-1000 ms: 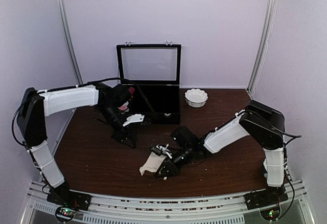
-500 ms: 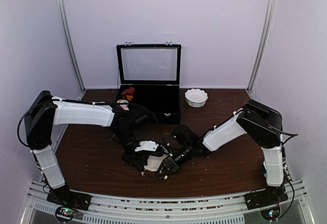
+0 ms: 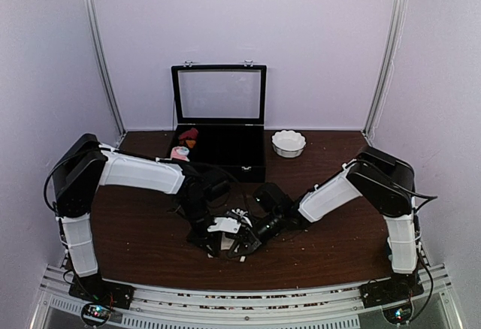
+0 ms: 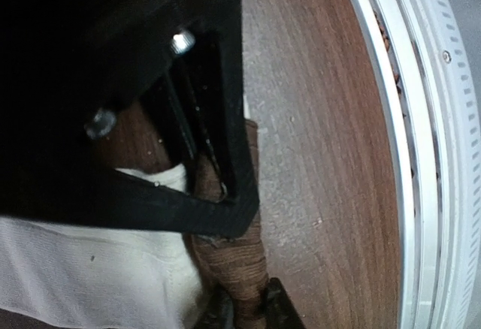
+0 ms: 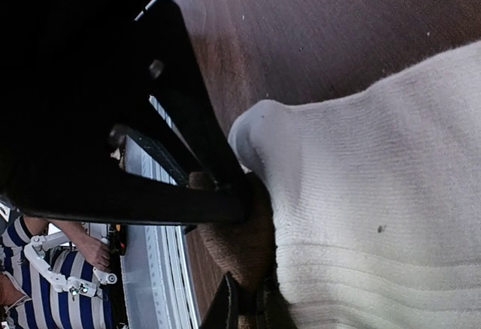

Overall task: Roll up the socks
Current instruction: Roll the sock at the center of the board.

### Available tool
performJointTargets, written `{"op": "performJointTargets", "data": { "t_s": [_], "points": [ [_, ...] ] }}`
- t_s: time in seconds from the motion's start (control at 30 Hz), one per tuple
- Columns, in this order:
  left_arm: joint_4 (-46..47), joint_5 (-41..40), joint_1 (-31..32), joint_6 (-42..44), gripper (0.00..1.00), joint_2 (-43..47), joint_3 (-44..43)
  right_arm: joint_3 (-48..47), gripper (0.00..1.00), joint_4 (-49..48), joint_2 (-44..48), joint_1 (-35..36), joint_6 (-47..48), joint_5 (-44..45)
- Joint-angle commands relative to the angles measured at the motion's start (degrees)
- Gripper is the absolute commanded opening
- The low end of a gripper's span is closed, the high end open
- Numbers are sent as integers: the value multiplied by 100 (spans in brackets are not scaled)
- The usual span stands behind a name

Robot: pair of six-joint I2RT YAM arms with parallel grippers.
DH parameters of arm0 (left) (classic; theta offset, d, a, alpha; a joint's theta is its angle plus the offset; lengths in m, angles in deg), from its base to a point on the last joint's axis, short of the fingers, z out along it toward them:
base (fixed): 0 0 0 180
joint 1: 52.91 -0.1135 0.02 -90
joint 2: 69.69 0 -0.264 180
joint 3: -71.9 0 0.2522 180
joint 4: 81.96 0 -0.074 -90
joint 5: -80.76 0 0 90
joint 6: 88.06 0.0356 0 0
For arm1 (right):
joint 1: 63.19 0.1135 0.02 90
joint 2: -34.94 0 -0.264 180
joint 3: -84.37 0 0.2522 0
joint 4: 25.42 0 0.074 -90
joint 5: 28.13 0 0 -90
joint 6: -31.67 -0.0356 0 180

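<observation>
Near surface [image 3: 135, 231] front edge, mid: pinching sock [image 5: 376, 194] at tan end, with left gripper [image 4: 244, 310] and right gripper [image 5: 244, 306] both clenched on it; calling for taut, even turning.

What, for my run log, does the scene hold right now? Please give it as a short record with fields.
table: dark wood
cream sock: on the table near the front edge, where both grippers meet
tan fabric: bunched knit fold at the cream sock's edge; cannot tell whether it belongs to the same sock
left gripper: fingertips pinching the tan fabric
right gripper: shut on the tan fabric, facing the left gripper
black box: at the back, lid up
red and orange bundle: inside the box, left end
white bowl: right of the box
</observation>
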Motion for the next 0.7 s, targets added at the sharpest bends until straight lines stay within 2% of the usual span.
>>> {"op": "performJointTargets", "data": {
  "t_s": [0.0, 0.07, 0.13, 0.27, 0.47, 0.5, 0.53, 0.57, 0.6, 0.67],
  "points": [
    [245, -499, -32, -365, 6, -303, -198, 428, 9, 779, -484, -137, -170, 1100],
    [124, -472, -49, -390, 0, -445, -291, 463, 13, 747, -389, -140, -208, 1139],
    [-33, -441, -90, -398, 0, -600, -398, 515, 20, 764, -265, -137, -206, 1227],
    [-443, -248, -330, -463, 0, -896, -798, 736, 25, 898, 104, -154, -84, 1646],
    [-935, -407, -658, -679, 0, -1503, -1354, 1198, 42, 1052, 777, -152, -13, 2273],
    [-956, -476, -694, -717, 0, -1584, -1397, 1289, 48, 1046, 872, -159, -14, 2334],
    [-975, -568, -718, -742, 0, -1655, -1425, 1376, 67, 1000, 946, -154, -15, 2361],
    [-996, -642, -736, -752, 0, -1710, -1448, 1478, 96, 956, 1012, -156, -18, 2377],
    [-995, -673, -757, -755, 0, -1740, -1430, 1585, 99, 917, 1080, -156, -21, 2425],
    [-991, -687, -789, -754, 0, -1730, -1377, 1793, 100, 843, 1207, -152, -7, 2543]
  ]
}}
